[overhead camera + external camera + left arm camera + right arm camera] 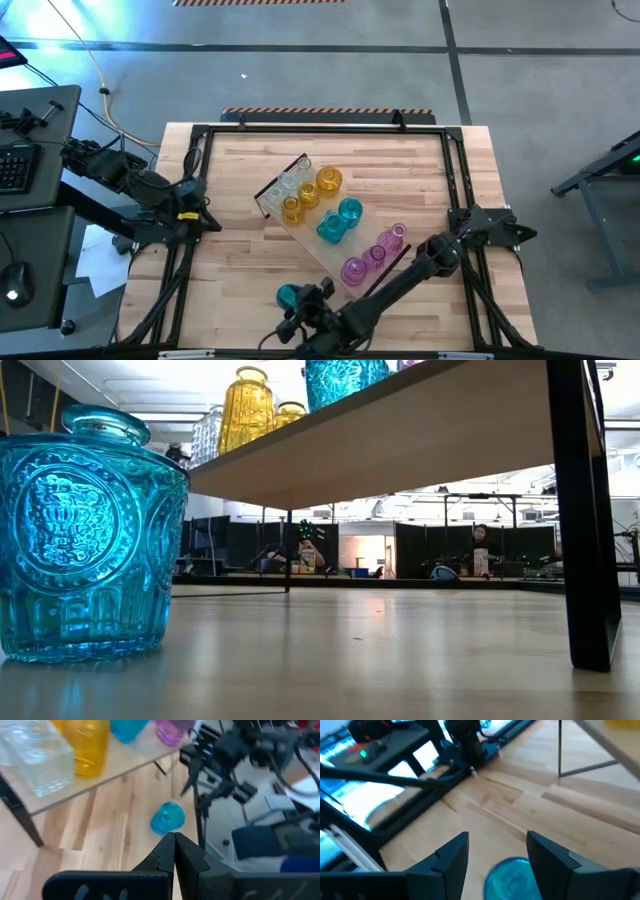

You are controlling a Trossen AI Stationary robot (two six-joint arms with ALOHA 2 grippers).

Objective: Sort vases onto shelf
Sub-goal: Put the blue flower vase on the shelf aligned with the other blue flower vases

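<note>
Right gripper (497, 852): my fingers (451, 855) stand wide apart, above and short of a teal vase (512, 879) that sits near the table's front edge; the left finger does not touch it, but I cannot tell whether the right one does. The teal vase stands upright on the tabletop (240, 250), neck up, its long axis vertical, well apart from the shelf (330, 255). The shelf runs diagonally across the table, carrying clear, amber, teal and pink vases in a row. Left gripper (173, 840): my fingers are closed together with nothing between them, parked at the table's left edge.
</note>
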